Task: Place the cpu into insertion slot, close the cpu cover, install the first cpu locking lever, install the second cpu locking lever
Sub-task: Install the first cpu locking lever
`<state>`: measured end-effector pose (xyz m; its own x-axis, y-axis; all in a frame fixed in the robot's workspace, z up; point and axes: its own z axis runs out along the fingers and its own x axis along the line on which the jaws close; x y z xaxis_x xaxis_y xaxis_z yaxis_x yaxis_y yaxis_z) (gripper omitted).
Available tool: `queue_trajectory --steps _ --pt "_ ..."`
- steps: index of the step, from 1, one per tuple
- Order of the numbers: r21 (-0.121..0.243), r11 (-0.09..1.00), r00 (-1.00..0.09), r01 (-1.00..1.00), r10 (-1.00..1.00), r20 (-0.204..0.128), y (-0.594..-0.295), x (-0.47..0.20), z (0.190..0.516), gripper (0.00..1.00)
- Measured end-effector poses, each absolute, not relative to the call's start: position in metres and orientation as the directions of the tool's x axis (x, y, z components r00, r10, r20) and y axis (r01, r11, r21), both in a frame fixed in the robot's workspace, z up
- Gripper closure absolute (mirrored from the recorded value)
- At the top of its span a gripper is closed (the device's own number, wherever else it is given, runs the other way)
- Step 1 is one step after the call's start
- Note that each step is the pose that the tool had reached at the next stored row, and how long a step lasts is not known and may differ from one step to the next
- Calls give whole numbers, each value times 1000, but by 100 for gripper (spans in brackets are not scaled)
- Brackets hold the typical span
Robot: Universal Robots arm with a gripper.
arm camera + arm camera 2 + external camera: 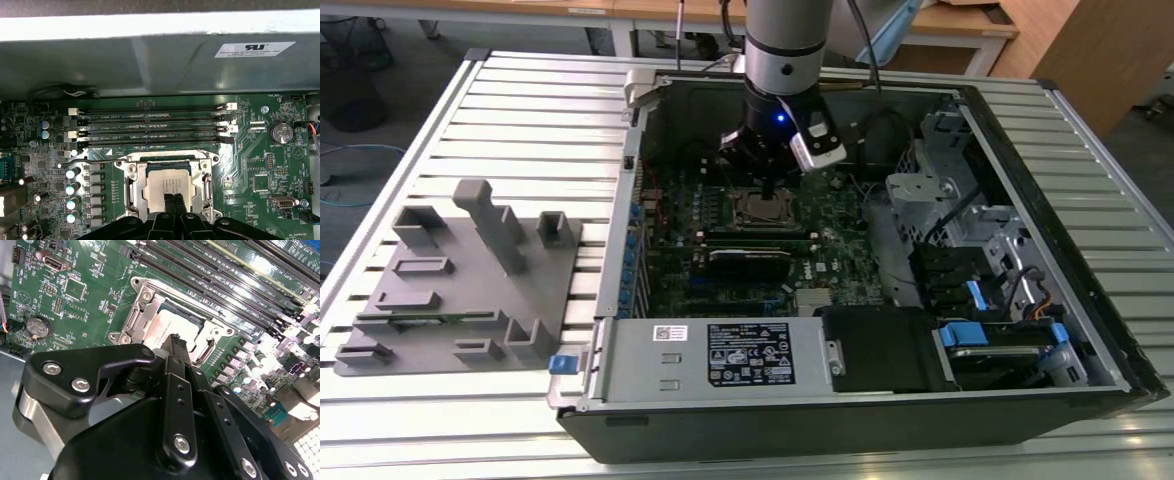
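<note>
The cpu [165,181], a silver-grey square with faint print, sits in the insertion slot [168,163] directly beneath the jaw tips. The gripper [173,202] is clenched with nothing between its jaws; whether the tips touch the chip cannot be told. The silvery cpu cover [131,186] lies flat around the chip. Outward spreads a green motherboard [250,150] inside an open computer case [881,420] on a slatted metal table [520,100], with wooden desks [961,25] beyond.

- A robotics lab or workshop is being suggested.
- An opened computer tower [854,425] is being kept flat on a slatted metal bench [520,100], under a robot arm [785,40].
- A grey fixture block [480,290] is being kept beside it.
- Wooden desks [961,22] are being seen behind.
</note>
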<state>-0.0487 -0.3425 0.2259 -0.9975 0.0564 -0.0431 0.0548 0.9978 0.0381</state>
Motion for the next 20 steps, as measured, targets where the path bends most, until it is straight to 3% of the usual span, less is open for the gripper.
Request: queue_trajectory --steps 20 --pt "38 998 -997 55 56 -43 -343 -49 241 90"
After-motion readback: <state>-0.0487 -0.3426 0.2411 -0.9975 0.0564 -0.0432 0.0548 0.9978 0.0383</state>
